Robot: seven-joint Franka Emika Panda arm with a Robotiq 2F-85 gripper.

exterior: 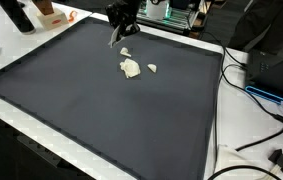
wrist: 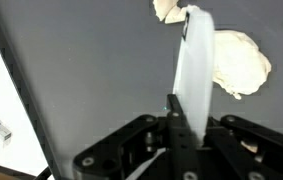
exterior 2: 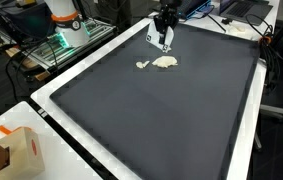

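Mat: dark grey rectangular mat (exterior: 101,110), matte and smooth with a thin raised rim. It lies on a white table (exterior: 217,130).
Blade: white flat plastic blade (wrist: 194,60), thin and slightly glossy, with a rounded tip. It runs up the middle of the wrist view and ends at upper centre.
Lumps: off-white, soft-looking and irregular, like dough. The large lump (exterior: 130,68) sits upper centre of the frame, the small lump (exterior: 152,68) just to its right, and the third lump (exterior: 125,52) just above it, nearest the blade.
Gripper: black gripper (wrist: 178,115), upper centre in both exterior views. Its fingers are pinched tight on the blade's upper end.
Contact: cannot tell whether the blade tip meets the mat.
Count: one blade, three lumps, one mat.
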